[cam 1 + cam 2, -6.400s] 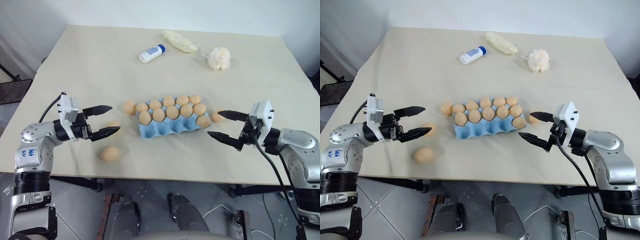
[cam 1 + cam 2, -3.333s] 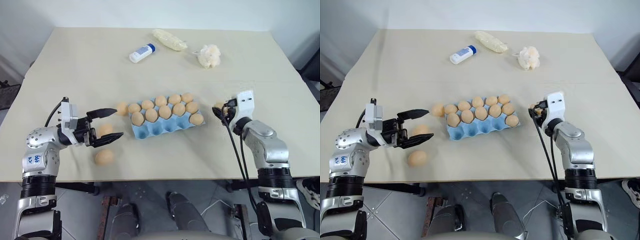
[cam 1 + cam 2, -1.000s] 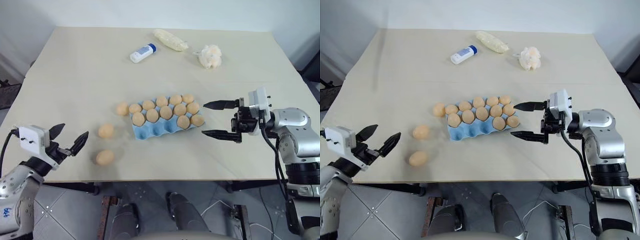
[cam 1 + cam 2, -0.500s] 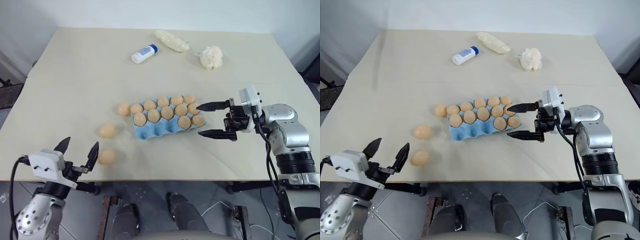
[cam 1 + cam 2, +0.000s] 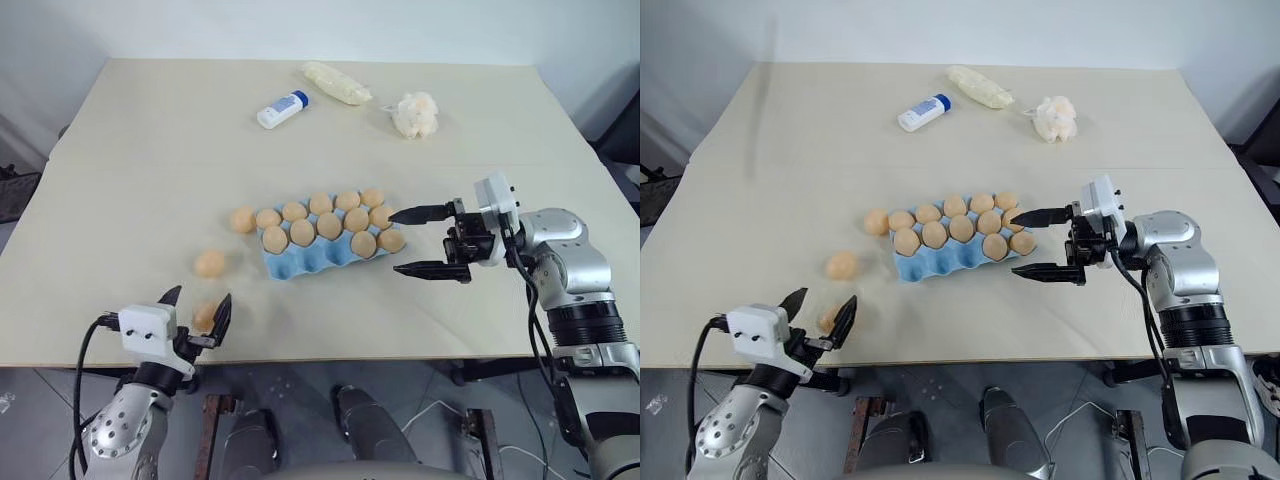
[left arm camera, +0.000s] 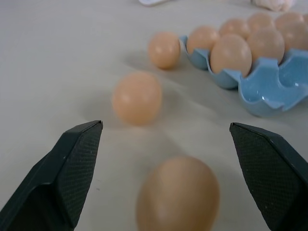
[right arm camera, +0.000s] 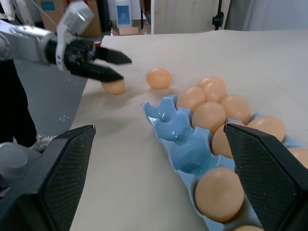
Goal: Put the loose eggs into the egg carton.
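Left gripper (image 5: pixel 196 314) open around the loose egg (image 5: pixel 205 315) at the table's (image 5: pixel 130 150) near edge, right gripper (image 5: pixel 412 241) open and empty beside the egg carton (image 5: pixel 325 246): twelve eggs seated, three left out.

Your left gripper (image 5: pixel 196 310) sits low at the near edge with both fingers spread wide and pointing forward, while your right gripper (image 5: pixel 416 241) reaches leftward, apparently level, wrist bent, its two fingers also wide apart.
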### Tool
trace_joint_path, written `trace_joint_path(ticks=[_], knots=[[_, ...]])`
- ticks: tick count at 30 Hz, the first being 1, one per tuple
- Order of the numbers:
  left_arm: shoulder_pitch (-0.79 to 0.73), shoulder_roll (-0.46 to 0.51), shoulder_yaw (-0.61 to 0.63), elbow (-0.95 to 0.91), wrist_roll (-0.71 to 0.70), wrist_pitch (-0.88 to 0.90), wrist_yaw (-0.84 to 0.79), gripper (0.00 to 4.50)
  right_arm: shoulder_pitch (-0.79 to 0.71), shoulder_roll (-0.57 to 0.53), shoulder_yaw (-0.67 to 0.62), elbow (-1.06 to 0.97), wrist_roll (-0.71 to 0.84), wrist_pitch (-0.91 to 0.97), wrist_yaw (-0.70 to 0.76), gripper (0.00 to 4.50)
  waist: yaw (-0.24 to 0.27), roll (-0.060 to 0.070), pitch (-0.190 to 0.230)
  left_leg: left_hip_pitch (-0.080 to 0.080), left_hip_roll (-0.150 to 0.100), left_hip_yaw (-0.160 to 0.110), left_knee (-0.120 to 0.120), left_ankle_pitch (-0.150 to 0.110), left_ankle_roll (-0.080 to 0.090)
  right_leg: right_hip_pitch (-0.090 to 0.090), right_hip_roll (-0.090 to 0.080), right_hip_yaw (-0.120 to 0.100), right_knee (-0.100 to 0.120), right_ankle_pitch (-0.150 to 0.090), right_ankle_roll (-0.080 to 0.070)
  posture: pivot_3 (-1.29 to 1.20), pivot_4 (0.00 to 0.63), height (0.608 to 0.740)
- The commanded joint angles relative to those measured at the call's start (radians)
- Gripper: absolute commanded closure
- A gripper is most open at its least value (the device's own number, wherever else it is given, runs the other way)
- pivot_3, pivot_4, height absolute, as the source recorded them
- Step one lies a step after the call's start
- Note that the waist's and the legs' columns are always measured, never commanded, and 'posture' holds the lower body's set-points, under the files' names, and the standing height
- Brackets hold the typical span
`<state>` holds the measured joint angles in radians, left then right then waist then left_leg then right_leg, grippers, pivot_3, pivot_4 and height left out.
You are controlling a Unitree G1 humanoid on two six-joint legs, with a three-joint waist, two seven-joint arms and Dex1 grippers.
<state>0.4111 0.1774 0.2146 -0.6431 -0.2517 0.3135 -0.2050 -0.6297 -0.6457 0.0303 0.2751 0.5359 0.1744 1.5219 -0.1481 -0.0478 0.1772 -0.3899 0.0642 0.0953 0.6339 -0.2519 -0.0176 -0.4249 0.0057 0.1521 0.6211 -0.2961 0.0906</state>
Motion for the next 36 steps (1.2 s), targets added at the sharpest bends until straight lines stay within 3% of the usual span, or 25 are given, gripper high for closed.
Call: trace_joint_path(ticks=[1,9,12,17,19,26,30,36], knots=[[-0.007,0.015,-0.001,0.009,0.017,0.015,0.01,0.0,0.026,0.0,-0.025,-0.051,0.029,-0.002,0.039,0.02,0.0,0.0,0.0,0.0,0.0,0.0,0.0,0.0,0.0,0.0,0.0,0.0,0.0,0.0,0.0,0.0,0.15,0.74],[-0.017,0.044,-0.017,0.039,0.006,0.1,-0.004,0.0,0.048,-0.017,-0.035,-0.074,0.02,0.012,0.012,0.02,0.0,0.0,0.0,0.0,0.0,0.0,0.0,0.0,0.0,0.0,0.0,0.0,0.0,0.0,0.0,0.0,0.15,0.74],[-0.018,0.052,-0.021,0.039,0.009,0.096,-0.013,0.61,0.046,-0.02,-0.035,-0.067,0.013,0.01,0.007,0.0,0.0,0.0,0.0,0.001,0.0,0.0,-0.001,0.0,0.0,0.0,0.0,0.0,0.0,0.0,0.0,0.0,0.15,0.74],[-0.025,0.056,-0.032,0.037,0.013,0.077,-0.026,2.17,0.041,-0.017,-0.032,-0.059,0.008,0.006,0.003,0.0,0.0,0.0,0.0,0.0,0.0,0.0,-0.001,0.0,0.0,0.0,-0.001,0.0,0.0,0.0,0.0,0.0,0.15,0.74],[-0.031,0.058,-0.042,0.028,0.008,0.078,-0.036,2.59,0.04,-0.017,-0.032,-0.058,0.007,0.005,0.003,0.0,0.0,0.0,0.0,0.0,0.0,0.0,-0.001,0.0,0.0,0.0,0.0,0.0,0.0,0.0,0.0,0.0,0.15,0.74],[-0.124,0.115,-0.108,-0.031,0.029,0.0,-0.113,2.75,0.039,-0.019,-0.04,-0.052,0.008,0.0,0.001,0.0,0.004,0.0,0.0,0.0,0.0,0.0,-0.001,0.0,0.0,0.0,0.0,0.0,0.0,0.0,0.0,0.0,0.15,0.74],[-0.184,0.115,-0.137,-0.033,-0.028,0.006,-0.149,2.75,0.045,-0.024,-0.047,-0.055,0.01,0.0,-0.003,0.0,0.005,0.0,0.0,0.0,0.0,0.001,-0.002,0.0,0.0,0.0,-0.002,0.001,0.0,0.0,0.0,0.0,0.15,0.74],[-0.394,0.081,-0.191,0.057,-0.053,0.02,-0.158,2.75,0.068,-0.028,-0.067,-0.085,0.013,0.009,-0.03,0.0,0.013,0.0,0.0,0.0,-0.001,-0.001,-0.001,0.0,0.0,0.0,0.0,-0.001,0.002,0.002,0.004,0.0,0.15,0.74]])
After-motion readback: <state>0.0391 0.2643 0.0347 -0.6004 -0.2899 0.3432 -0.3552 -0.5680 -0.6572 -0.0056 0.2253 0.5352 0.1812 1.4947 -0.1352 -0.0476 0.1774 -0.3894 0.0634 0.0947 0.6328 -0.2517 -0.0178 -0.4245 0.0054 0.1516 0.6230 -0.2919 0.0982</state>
